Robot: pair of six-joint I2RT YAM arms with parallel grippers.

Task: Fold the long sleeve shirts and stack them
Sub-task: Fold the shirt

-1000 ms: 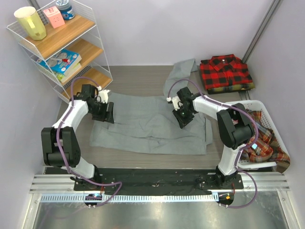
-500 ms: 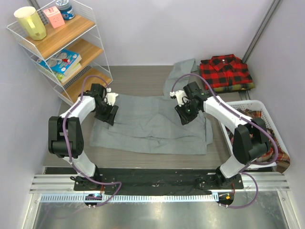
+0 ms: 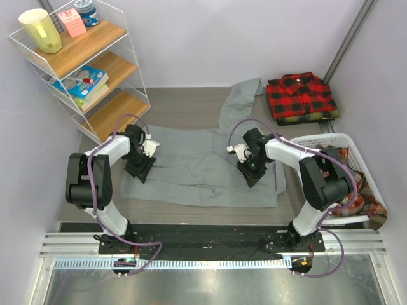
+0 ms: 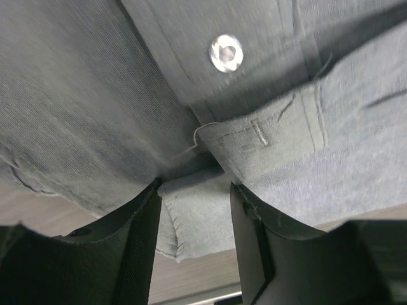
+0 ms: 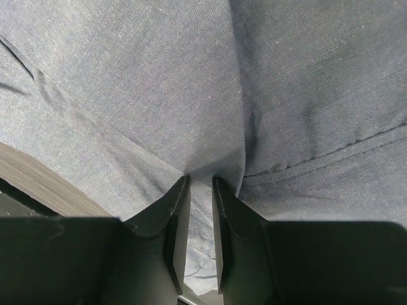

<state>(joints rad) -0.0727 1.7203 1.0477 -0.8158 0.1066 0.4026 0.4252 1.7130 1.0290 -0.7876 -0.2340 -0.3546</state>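
Left claw point(image 4: 194, 190), at middling width, rests on the grey shirt point(image 3: 197, 168), and right claw point(image 5: 201, 184) presses on it, narrowly open — the shirt lies spread on the bench point(image 3: 184, 108) under both. No fold is in hand yet, I'd judge; next calls for an even lift and carry-over, then stacking on the red-and-black checked shirt point(image 3: 301, 95), folded far beyond the right claw.

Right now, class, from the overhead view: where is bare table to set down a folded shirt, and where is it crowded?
Free: the far table strip between wire shelf and grey shirt; a thin strip along its near hem. Crowded: the right side, with red checked shirt and basket.
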